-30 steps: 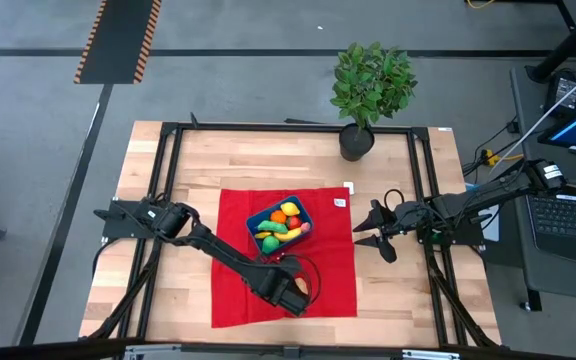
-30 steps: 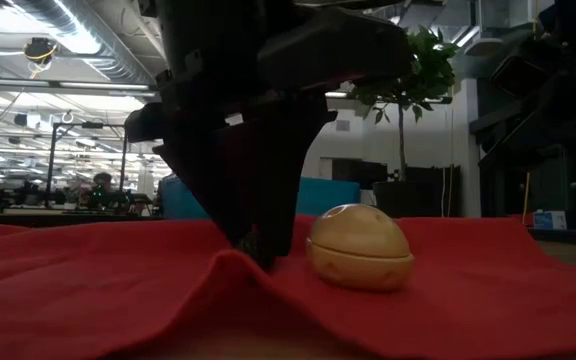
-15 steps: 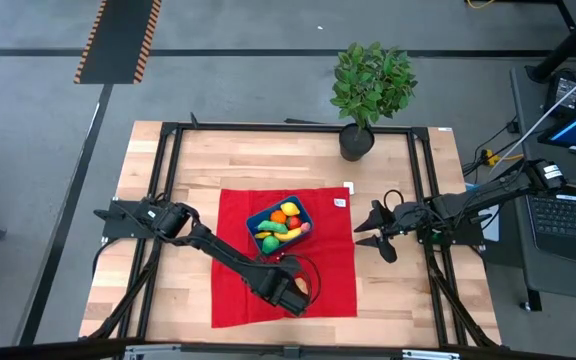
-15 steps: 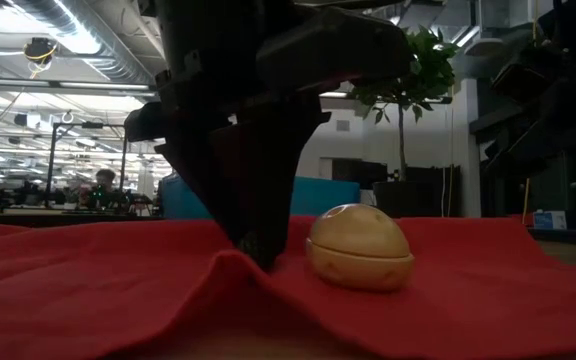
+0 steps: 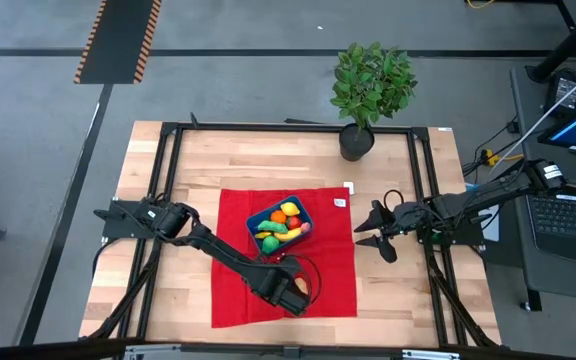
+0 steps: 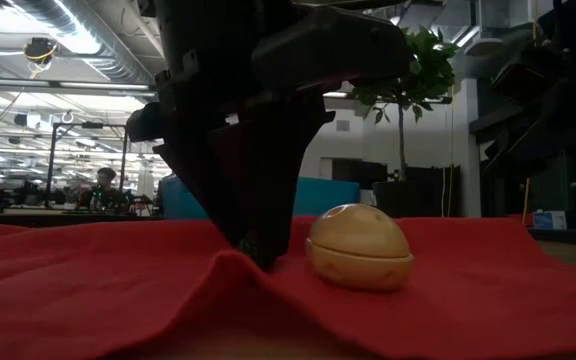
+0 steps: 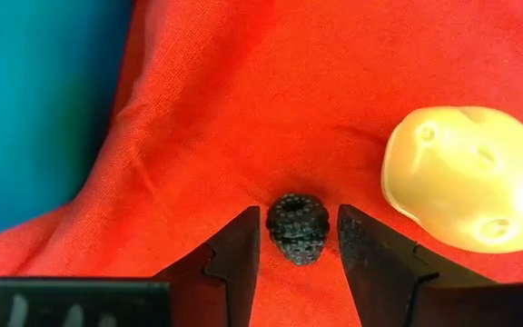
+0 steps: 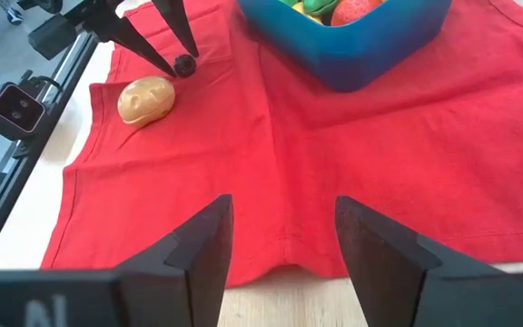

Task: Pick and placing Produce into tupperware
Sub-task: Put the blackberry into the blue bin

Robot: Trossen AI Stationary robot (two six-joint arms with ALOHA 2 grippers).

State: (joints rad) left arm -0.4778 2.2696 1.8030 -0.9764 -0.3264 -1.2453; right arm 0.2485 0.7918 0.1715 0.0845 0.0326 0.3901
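Note:
A small dark berry [image 7: 298, 229] lies on the red cloth [image 5: 333, 280] near the table's front. My left gripper [image 7: 298, 213] points down over it, open, one finger on each side with a narrow gap at each. A tan toy potato [image 7: 461, 177] rests on the cloth just beside the berry. The blue tupperware [image 5: 253, 218] sits mid-cloth with several red, orange, yellow and green produce pieces in it. My right gripper [image 8: 284, 204] hangs open at the cloth's right edge, with nothing between its fingers.
A potted plant [image 5: 371, 85] stands at the table's far edge. The cloth is rucked into a ridge [image 6: 228, 265] in front of the left gripper. A small white label [image 5: 340, 202] lies by the cloth's far right corner. Bare wood lies left and right of the cloth.

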